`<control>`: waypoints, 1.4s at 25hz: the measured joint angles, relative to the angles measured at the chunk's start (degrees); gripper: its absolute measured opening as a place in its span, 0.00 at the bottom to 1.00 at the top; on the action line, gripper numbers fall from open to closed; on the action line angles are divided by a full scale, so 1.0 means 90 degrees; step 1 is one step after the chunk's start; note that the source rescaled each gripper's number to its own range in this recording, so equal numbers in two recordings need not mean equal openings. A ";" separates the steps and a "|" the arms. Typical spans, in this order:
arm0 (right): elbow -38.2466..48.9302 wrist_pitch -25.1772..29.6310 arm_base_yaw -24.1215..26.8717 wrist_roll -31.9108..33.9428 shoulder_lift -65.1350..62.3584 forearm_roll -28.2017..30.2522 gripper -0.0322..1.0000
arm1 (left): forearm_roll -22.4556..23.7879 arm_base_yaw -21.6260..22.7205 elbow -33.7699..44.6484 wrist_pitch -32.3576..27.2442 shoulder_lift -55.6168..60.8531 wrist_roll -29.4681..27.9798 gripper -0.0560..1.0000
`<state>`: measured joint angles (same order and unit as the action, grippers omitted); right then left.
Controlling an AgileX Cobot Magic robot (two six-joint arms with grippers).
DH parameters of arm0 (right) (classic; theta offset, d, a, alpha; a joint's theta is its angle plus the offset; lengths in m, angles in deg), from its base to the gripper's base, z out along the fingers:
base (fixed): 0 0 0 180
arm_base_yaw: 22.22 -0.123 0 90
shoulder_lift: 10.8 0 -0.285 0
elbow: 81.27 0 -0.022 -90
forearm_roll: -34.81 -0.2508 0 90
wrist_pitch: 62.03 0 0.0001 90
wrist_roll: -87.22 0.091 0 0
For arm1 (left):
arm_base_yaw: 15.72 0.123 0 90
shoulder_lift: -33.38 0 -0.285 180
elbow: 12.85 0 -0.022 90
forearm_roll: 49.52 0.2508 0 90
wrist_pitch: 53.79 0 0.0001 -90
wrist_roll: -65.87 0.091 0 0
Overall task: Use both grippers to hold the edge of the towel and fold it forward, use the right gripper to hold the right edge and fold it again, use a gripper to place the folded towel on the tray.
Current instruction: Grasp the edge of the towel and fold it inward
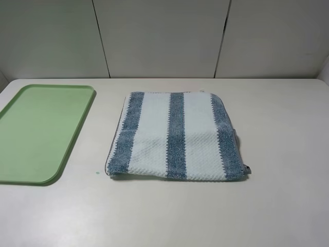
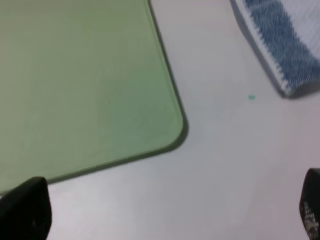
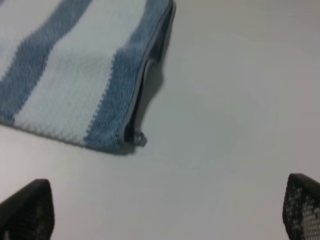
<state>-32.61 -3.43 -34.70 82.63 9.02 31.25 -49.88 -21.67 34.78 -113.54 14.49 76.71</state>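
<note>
Only the tips of the left gripper (image 2: 166, 212) show: two matt black fingertips (image 2: 24, 209), blunt with rounded corners, one carrying a faint pale speckled grain on its inner face. The right gripper (image 3: 162, 212) shows a like pair of black fingertips (image 3: 302, 210), their surfaces covered with a fine mesh-like grid of tiny dots, clearer on one than the other.

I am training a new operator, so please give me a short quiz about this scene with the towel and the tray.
1. True or false: the towel lies on the tray.
2. How many blue stripes does the towel's upper face show? A two, B three, C five.
3. Fill in: the left pincer and the right pincer both stand ____.
Key: 1 false, it lies beside the tray on the table; 2 B; 3 open.
</note>
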 joint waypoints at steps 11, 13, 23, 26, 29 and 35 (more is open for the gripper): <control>-0.0565 -0.0329 -0.0206 -0.0873 0.1248 -0.0382 1.00 | 0.0000 -0.0306 -0.0521 0.0169 -0.1647 0.0930 1.00; -0.0570 -0.0336 -0.0446 -0.1018 0.1468 -0.0462 1.00 | 0.0000 -0.0511 -0.0538 0.0174 -0.1846 0.1129 1.00; -0.0570 -0.0501 -0.1855 -0.1389 0.2737 -0.0427 1.00 | 0.0110 -0.1595 -0.0538 0.0216 -0.2960 0.1587 1.00; -0.0570 -0.0646 -0.2170 -0.1667 0.3132 -0.0399 1.00 | 0.0315 -0.1990 -0.0538 0.0280 -0.3339 0.1872 1.00; -0.0570 -0.0875 -0.2444 -0.2020 0.3534 -0.0305 1.00 | 0.0518 -0.2341 -0.0538 0.0465 -0.3761 0.2221 1.00; -0.0570 -0.1009 -0.2855 -0.2362 0.4453 0.0138 1.00 | 0.0944 -0.2842 -0.0538 0.1089 -0.4599 0.2393 1.00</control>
<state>-37.74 -12.51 -60.40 61.37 49.10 32.50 -41.38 -47.25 29.94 -103.75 -26.91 98.25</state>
